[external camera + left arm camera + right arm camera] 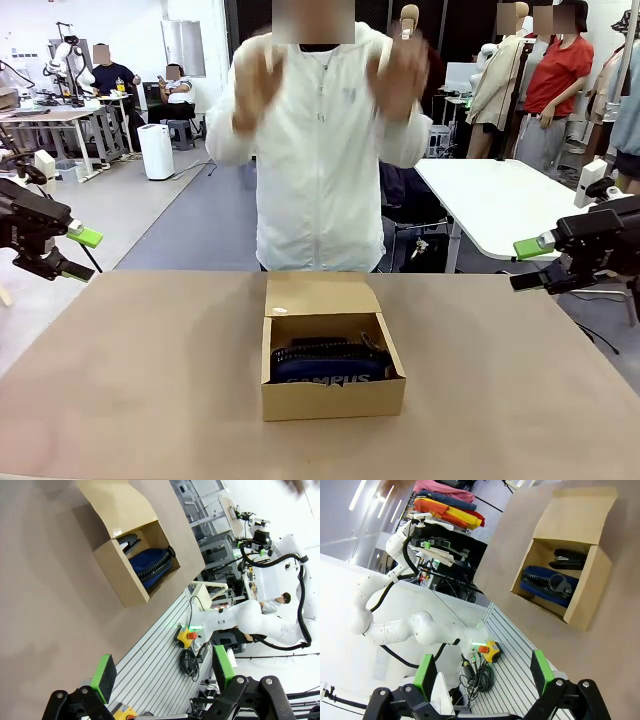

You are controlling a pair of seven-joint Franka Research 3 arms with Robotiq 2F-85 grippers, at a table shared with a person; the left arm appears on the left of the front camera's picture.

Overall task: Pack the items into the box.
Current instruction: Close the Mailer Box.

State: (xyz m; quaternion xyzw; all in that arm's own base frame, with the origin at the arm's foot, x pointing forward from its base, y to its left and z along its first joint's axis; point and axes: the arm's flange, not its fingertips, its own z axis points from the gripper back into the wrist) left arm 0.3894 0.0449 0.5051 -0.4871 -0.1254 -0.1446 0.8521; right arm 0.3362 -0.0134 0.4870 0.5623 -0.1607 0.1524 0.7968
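The small brown cardboard box (333, 398) sits mid-table on the brown tabletop (130, 380) with its hinged lid flap (320, 295) folded back towards a person in a white jacket (318, 160), whose raised hands (400, 75) hover above the far edge. Inside, the navy zip pencil pouch printed "CAMPUS" (330, 368) lies along the front wall with the small black stapler (570, 558) just behind it; the slim yellow-and-black utility knife cannot be made out. The left gripper (82, 255) and the right gripper (527, 265) hang well apart from the box at the table's two sides, both with jaws spread wide and nothing between the green pads. The likeliest trouble is the lid: the box looks light and unanchored, so a push on the flap from one side would probably slide or turn it rather than fold it shut. The pouch also rides near the rim and could prop the flap up. If the person's hands drop as an arm reaches in, the two could meet over the box.
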